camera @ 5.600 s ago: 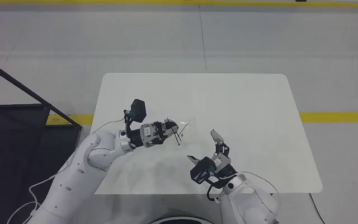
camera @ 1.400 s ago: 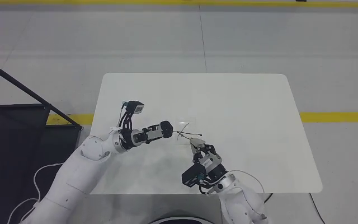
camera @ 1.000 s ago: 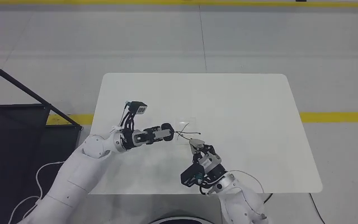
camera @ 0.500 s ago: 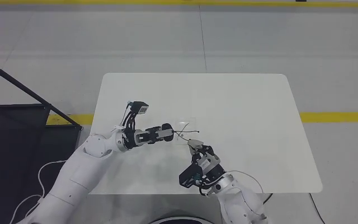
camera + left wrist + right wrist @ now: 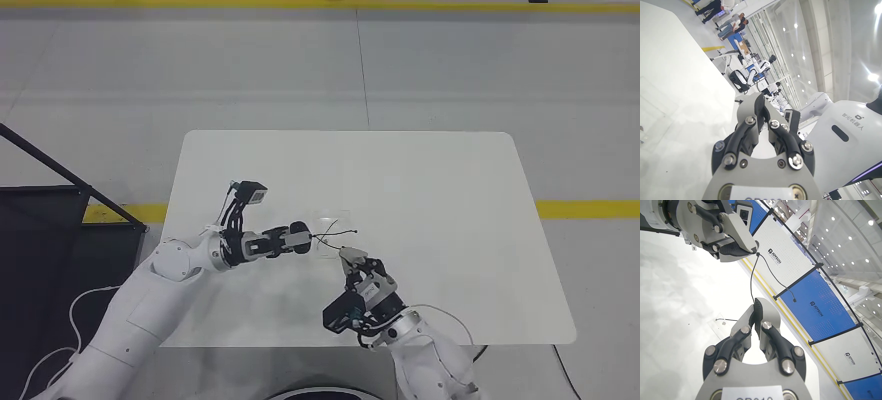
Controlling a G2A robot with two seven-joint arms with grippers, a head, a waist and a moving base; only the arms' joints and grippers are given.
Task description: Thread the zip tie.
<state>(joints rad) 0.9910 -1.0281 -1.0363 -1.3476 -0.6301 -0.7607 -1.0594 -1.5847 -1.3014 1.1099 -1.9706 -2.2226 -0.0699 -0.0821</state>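
Right claw (image 5: 756,306) came in, pinching zip tie (image 5: 751,279) | left claw (image 5: 753,250) pinching too

Top view looks down from overhead on the whole surface (image 5: 450,200); wrist views sit close behind their claws. Right wrist and top views share the left claw (image 5: 753,250) and zip tie (image 5: 752,279)

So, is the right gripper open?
No, the right gripper is shut on the zip tie, pinched at its tips.

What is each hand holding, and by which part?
Both hold the zip tie: the left hand pinches it at the small block where its two strands meet, the right hand pinches one strand's end.
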